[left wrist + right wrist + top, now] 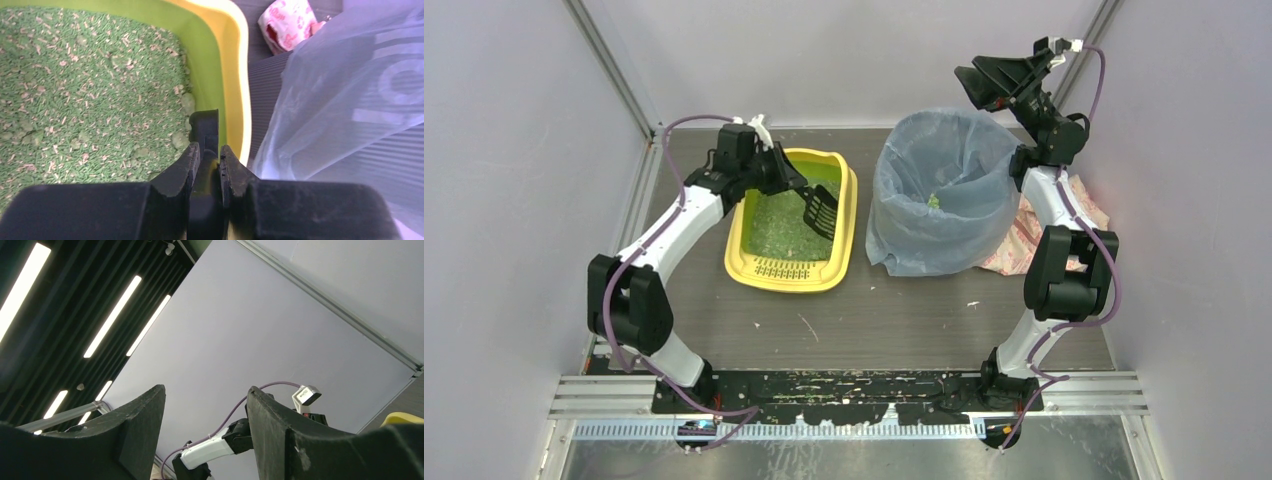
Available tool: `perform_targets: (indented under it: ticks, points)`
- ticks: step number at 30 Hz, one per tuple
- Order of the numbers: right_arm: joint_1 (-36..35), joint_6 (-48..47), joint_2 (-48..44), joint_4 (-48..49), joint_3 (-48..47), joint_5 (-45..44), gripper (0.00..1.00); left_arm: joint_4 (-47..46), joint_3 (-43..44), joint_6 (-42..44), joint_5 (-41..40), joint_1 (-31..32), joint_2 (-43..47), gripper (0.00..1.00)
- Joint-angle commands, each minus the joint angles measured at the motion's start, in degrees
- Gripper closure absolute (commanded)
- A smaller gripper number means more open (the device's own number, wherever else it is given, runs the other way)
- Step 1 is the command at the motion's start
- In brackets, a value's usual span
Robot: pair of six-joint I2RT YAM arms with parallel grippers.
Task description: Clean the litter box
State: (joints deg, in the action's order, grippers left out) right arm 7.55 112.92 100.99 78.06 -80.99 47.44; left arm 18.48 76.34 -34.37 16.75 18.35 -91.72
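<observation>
**One box, one scoop, one bin: left hand clamped, right hand wide**

From the top camera: two arms, and one yellow litter box sitting left of centre on the dark ribbed surface, grate end nearest the bases. The left hand hangs over the box's far end, with the single black scoop angled down into the green litter. Just right of the box stands one bin lined with a blue bag, and one pink-patterned packet lies to the right of it. The right hand is raised high above the bin. Pale lilac walls enclose it all.

At the left wrist, the fingers are clamped tight on the scoop's handle, with litter spread to the left.

At the right wrist, the fingers stand well apart, holding nothing, with strip lights overhead.
</observation>
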Motion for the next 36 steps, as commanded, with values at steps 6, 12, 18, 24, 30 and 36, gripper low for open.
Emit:
perform_targets:
  ticks: [6,12,18,24,30,36]
  points:
    - [-0.3,0.6,-1.1,3.9,-0.1,-0.8,0.34,-3.5,-1.2,-2.9,0.9,3.9,0.8,1.00]
    - [-0.3,0.6,-0.9,3.9,0.1,-0.8,0.34,-2.4,-2.7,-1.2,-3.7,7.4,-0.4,1.00]
    - [-0.3,0.8,-0.4,3.9,0.0,-1.0,0.34,3.6,-2.3,5.5,-13.4,10.5,-1.4,1.00]
    - [-0.3,1.0,-0.1,3.9,-0.1,-1.3,0.34,6.6,-3.5,9.6,-19.5,11.2,-3.0,1.00]
    - [-0.3,1.0,-0.1,3.9,0.1,-1.2,0.34,8.7,-3.5,12.5,-25.6,11.1,-3.0,1.00]
    - [-0.3,0.9,-0.1,3.9,0.5,-1.2,0.34,10.9,-0.9,14.8,-28.0,9.2,-3.3,1.00]
